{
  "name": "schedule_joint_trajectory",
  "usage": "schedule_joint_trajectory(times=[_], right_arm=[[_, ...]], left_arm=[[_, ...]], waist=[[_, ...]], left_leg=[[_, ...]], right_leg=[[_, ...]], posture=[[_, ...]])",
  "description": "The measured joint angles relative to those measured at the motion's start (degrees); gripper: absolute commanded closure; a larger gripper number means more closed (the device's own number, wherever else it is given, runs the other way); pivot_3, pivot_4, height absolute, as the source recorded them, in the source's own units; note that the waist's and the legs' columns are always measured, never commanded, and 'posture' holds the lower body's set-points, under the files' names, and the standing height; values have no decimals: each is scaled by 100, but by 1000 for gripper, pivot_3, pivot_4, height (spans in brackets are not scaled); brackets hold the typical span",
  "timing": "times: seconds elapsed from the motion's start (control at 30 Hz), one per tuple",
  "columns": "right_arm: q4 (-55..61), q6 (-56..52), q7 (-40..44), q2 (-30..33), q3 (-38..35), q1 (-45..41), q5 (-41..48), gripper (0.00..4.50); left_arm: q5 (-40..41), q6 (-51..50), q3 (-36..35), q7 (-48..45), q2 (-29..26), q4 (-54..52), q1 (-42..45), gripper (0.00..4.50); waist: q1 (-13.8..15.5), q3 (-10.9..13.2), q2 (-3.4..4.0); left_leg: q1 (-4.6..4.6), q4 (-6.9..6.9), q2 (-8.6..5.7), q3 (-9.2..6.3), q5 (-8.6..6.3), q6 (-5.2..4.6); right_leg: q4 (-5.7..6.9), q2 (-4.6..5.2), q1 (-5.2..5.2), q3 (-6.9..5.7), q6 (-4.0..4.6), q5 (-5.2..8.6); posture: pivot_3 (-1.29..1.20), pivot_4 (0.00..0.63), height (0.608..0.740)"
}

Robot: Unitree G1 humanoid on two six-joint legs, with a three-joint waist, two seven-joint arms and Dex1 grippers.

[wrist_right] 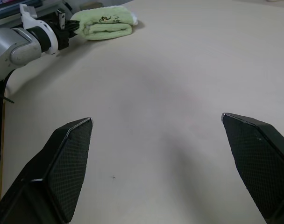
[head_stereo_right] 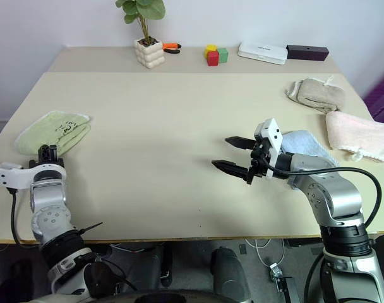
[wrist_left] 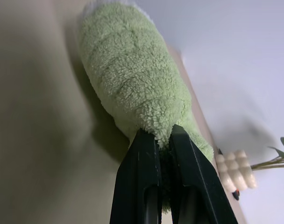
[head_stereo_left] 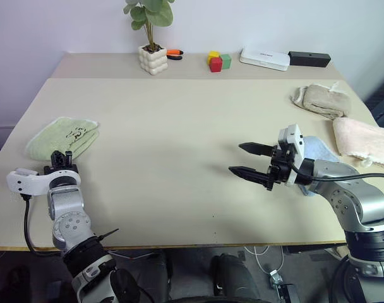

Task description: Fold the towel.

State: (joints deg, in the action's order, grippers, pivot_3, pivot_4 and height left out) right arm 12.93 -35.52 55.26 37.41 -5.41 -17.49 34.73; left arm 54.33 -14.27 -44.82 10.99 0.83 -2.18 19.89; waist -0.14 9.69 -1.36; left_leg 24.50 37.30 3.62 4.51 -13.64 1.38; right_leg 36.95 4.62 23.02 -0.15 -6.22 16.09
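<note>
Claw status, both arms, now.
Left claw: shut on the green towel.
Right claw: open, holding nothing.

Beige table [head_stereo_left: 179, 145]: green towel [head_stereo_left: 62, 137], beige towel [head_stereo_left: 321, 100], pink towel [head_stereo_left: 364, 140], plant pot [head_stereo_left: 153, 59].

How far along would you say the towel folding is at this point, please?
Done: the green towel already lies folded into a compact bundle near the table edge. In hand: the left gripper is shut on its near end. Left: letting go; the right gripper hangs open over bare tabletop.

Green towel [head_stereo_left: 60, 137], folded, table's left edge
</note>
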Motion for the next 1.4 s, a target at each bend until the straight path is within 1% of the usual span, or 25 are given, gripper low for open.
schedule_joint_trajectory(times=[0.23, 0.53, 0.63, 0.7, 0.77, 0.87, 0.93, 1.03, 1.13, 1.23, 1.33, 1.37, 1.4], right_arm=[[230, 330, 125, -149, -265, -4, 356, 0], [376, 921, 233, -154, -192, 65, 235, 0], [373, 1029, 250, -155, -171, 87, 187, 0], [368, 1084, 255, -156, -163, 89, 157, 0], [359, 1105, 262, -160, -151, 89, 152, 0], [330, 1153, 290, -173, -129, 89, 140, 0], [276, 1203, 303, -200, -110, 89, 129, 0], [226, 1244, 323, -227, -29, 84, 85, 0], [89, 1299, 352, -266, 33, 33, 19, 0], [-10, 1352, 374, -266, 47, -27, -20, 0], [-174, 1396, 330, -296, 50, -170, -69, 0], [-252, 1402, 287, -314, 48, -225, -85, 0], [-319, 1413, 251, -336, 42, -266, -88, 0]], left_arm=[[17, -50, 361, 44, 32, 8, -101, 4473], [173, -155, 550, 160, 34, 6, -163, 4473], [252, -165, 578, 187, 36, -12, -181, 3499], [267, -179, 610, 202, 39, -21, -197, 2570], [316, -206, 646, 230, 46, -29, -208, 1472], [492, -386, 734, 261, 19, -185, -225, 60], [871, -802, 842, 270, 1, -361, -336, 60], [1432, -1346, 1087, 306, 130, -582, -526, 60], [1503, -1886, 1569, 245, -18, -700, -650, 60], [1509, -2205, 1893, 80, -120, -691, -660, 60], [1454, -2416, 2197, -443, -439, -667, -663, 60], [1325, -2421, 2333, -767, -659, -661, -633, 60], [1072, -2370, 2537, -1258, -1010, -626, -578, 60]], waist=[[52, 0, 0], [81, 0, 0], [84, 0, 0], [83, 0, 0], [83, 0, 0], [84, -1, 1], [88, -3, 4], [103, -3, 4], [101, -3, 4], [83, -3, 4], [73, -2, 4], [69, -2, 4], [66, -2, 4]], left_leg=[[0, -1, 1, 0, 0, 0], [-1, 6, 1, -1, 0, 0], [-1, 6, 1, -2, 0, 0], [-1, 7, 0, -1, 0, 0], [-1, 6, 1, -2, 0, 0], [-2, 6, 0, -2, 0, 0], [-4, 7, 0, -3, 0, 0], [-6, 13, -2, -8, 0, 0], [-8, 13, -3, -9, 0, 0], [-9, 11, -3, -9, 0, 0], [-7, 6, -1, -9, 0, 0], [-8, 4, -1, -7, 0, 0], [-8, 0, -1, -6, 1, 2]], right_leg=[[0, -2, 1, 0, 0, 0], [0, -2, -3, 0, 9, 5], [0, -2, -3, 0, 10, 5], [-1, -1, -4, 0, 10, 6], [0, -2, -4, 0, 11, 6], [0, -1, -5, 0, 15, 8], [-1, 0, -10, 0, 14, 8], [-4, 3, -18, -1, 17, 10], [-5, 2, -21, -1, 21, 11], [-8, 2, -20, -1, 21, 11], [-7, -2, -13, -2, 22, 11], [-6, -3, -11, -2, 22, 11], [-5, -5, -7, -2, 23, 11]], posture=[[0, 150, 735], [0, 150, 735], [0, 150, 735], [0, 150, 735], [0, 150, 735], [0, 150, 735], [0, 150, 735], [0, 150, 735], [0, 150, 735], [0, 150, 735], [0, 150, 735], [0, 150, 735], [0, 150, 735]])
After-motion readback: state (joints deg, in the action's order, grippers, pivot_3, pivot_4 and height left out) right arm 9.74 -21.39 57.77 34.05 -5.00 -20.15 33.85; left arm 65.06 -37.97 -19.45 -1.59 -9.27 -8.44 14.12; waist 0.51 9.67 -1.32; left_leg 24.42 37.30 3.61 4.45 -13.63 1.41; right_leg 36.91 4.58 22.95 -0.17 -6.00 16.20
